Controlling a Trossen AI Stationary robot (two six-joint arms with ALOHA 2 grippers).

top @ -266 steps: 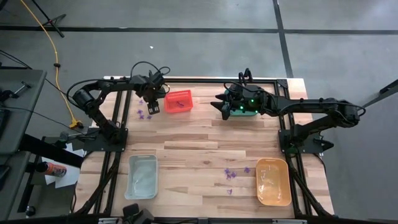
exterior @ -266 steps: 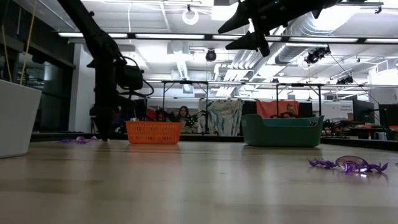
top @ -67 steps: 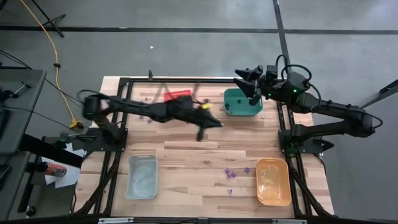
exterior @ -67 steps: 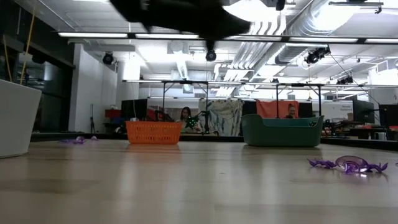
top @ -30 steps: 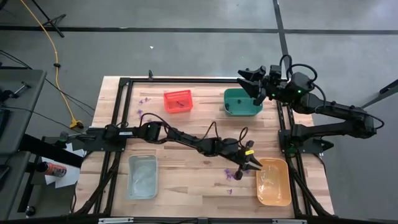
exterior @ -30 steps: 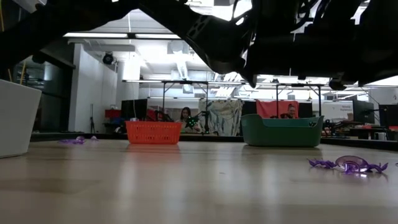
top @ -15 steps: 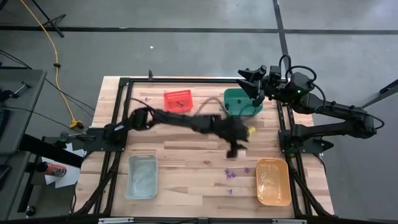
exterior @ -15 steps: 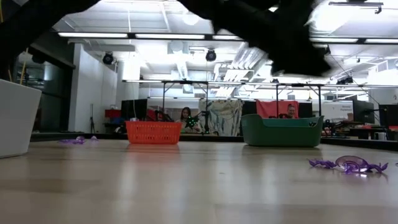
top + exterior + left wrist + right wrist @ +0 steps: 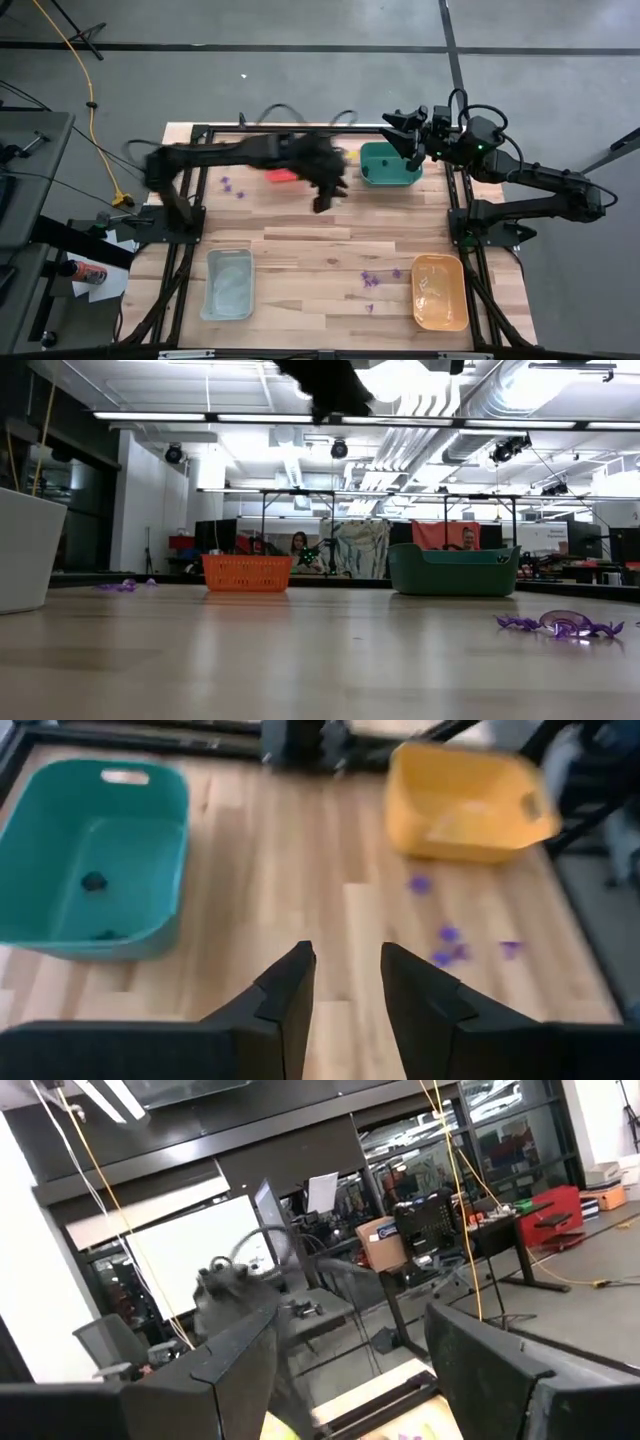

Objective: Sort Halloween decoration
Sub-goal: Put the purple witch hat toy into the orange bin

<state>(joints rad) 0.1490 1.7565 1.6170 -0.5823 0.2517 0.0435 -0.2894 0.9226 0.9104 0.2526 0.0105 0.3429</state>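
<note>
Tiny purple Halloween decoration pieces lie on the wood beside the orange bin, and they also show in the left wrist view. Two more purple pieces lie at the far left. Small dark pieces sit inside the green bin. My left gripper is blurred. It hangs high over the table between the red bin and the green bin. It stands open, with only bare wood showing between its fingers. My right gripper waits raised by the green bin's far right side, open.
A grey bin stands at the near left. In the low view a purple piece lies at the right, and the left arm is a dark shape near the ceiling lights. Bare wood spans the table's middle.
My left gripper has risen from the purple pieces beside the orange bin. It has swung fast toward the far edge and the left, ending between the red and green bins. It has tipped from pointing steeply down to a shallower slant. The purple pieces lie where they were.
</note>
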